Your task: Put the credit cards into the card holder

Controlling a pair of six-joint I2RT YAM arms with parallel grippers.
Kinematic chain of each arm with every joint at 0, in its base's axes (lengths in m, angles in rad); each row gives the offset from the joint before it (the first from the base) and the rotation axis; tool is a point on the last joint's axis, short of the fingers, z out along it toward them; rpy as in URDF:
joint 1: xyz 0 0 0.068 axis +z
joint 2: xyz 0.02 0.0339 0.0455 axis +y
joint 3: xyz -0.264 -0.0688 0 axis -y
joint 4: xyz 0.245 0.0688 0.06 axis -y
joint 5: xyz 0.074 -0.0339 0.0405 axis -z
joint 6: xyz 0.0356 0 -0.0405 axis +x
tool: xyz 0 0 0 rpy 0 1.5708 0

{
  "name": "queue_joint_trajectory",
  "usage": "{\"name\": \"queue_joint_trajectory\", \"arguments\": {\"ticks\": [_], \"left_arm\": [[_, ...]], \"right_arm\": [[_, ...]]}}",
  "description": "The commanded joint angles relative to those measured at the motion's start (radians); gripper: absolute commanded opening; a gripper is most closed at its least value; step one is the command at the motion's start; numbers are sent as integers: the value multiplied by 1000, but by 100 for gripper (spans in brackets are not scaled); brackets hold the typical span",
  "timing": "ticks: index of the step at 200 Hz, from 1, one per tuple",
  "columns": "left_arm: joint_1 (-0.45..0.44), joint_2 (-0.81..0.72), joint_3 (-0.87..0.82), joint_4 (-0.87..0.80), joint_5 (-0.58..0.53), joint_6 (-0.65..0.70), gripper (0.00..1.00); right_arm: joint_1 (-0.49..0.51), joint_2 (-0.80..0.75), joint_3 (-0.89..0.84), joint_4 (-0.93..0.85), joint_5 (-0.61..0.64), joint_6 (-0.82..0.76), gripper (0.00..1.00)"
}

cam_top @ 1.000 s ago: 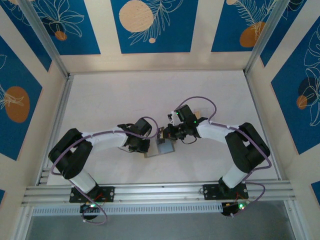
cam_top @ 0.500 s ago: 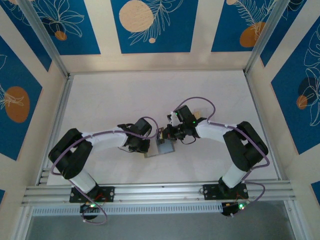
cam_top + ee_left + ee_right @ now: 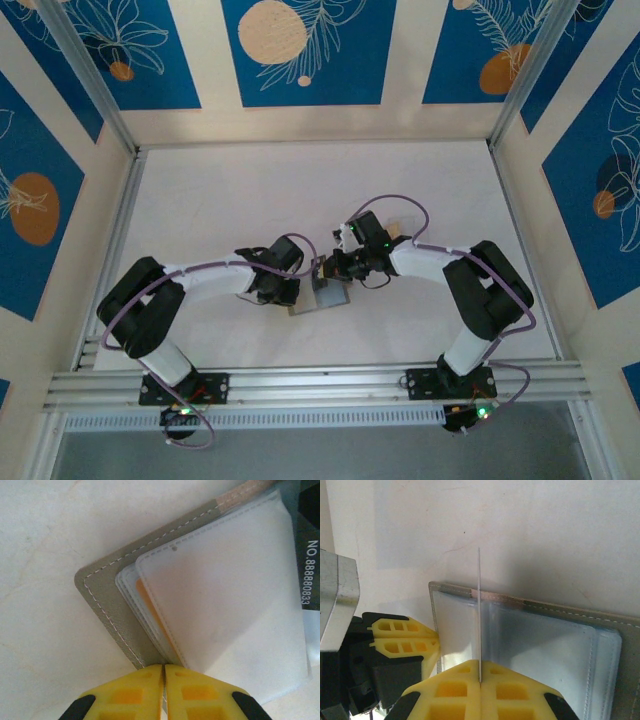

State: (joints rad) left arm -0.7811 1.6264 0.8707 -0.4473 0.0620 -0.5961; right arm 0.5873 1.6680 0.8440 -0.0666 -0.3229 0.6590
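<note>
Obs., both arms in over the middle of the white worktop [image 3: 220, 200].

Card holder [image 3: 330, 298]: lies open and flat on the worktop between my two wrists, inside face up. Grey cover with pale stitching along the border and a tan band at the middle fold. Frosted, bluish-clear sleeves are stacked on the inside. An orange strip [image 3: 152, 607] shows through between two sleeve layers.

Left jaws: closed narrow. Yellow pads [image 3: 135, 695] meet almost flush, and a corner of the holder's edge, cover and sleeves together, runs in between them. I read that as a pinch on the card holder. From the right wrist, the same pads sit against the holder's left edge, low at the worktop.

Right jaws: pressed together on a dark card [image 3: 479, 615]. The card stands on edge, so from my right wrist it is only a thin vertical line rising from between the yellow pads [image 3: 515, 695]. It crosses over the holder's sleeve near its left end, and its far tip reaches past the holder's stitched border in that view. I cannot tell whether its lower edge touches the sleeve or is apart from it.

Dark card [image 3: 310, 555]: black with white printed digits, at the right edge of the left wrist view, just beside the top frosted sleeve. It is the card held in my right jaws.
</note>
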Motion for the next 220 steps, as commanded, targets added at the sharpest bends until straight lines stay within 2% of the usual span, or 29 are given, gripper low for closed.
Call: {"name": "queue_joint_trajectory", "arguments": {"ticks": [1,93,163,220], "left_arm": [[0,67,-29,-19,-11,-3,10],[0,73,-33,-7,-4,-4,10],[0,68,-35,-11,-5,-4,10],[-1,74,-29,-10,-2,-4,10]], "right_arm": [[14,-9,-12,-1,-37,8,0],[46,-68,-2,-105,39,-7,0],[54,-34,-7,-90,54,-14,0],[50,3,-54,1,-4,14,0]]}}
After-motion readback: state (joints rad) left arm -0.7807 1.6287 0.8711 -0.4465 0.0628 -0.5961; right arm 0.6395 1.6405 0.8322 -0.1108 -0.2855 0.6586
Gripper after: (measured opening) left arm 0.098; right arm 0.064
